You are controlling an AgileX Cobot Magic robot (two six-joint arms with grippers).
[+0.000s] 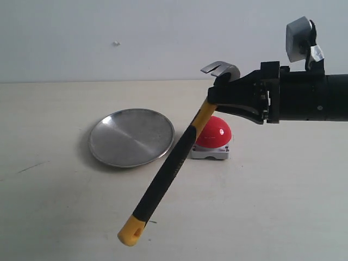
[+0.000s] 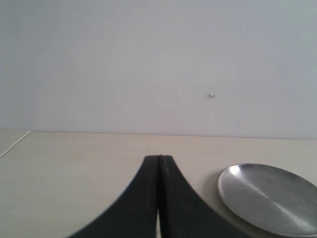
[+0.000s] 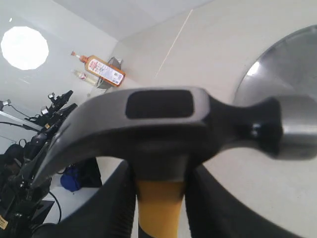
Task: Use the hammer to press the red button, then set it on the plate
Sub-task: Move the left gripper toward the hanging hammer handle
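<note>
My right gripper (image 1: 216, 97) is shut on the hammer (image 1: 173, 166) just below its dark head, holding it in the air. The yellow-and-black handle slants down to the left, its looped end near the table's front. The hammer crosses in front of the red button (image 1: 216, 132), which sits on its grey base right of the plate (image 1: 131, 137). In the right wrist view the hammer head (image 3: 163, 124) fills the frame, the yellow neck (image 3: 159, 203) between the fingers and the plate (image 3: 287, 74) behind. My left gripper (image 2: 158, 161) is shut and empty, with the plate (image 2: 270, 198) beside it.
A pale table (image 1: 54, 206) meets a white wall behind. In the right wrist view an orange bottle (image 3: 103, 69) and dark equipment (image 3: 29, 163) stand beyond the table's edge.
</note>
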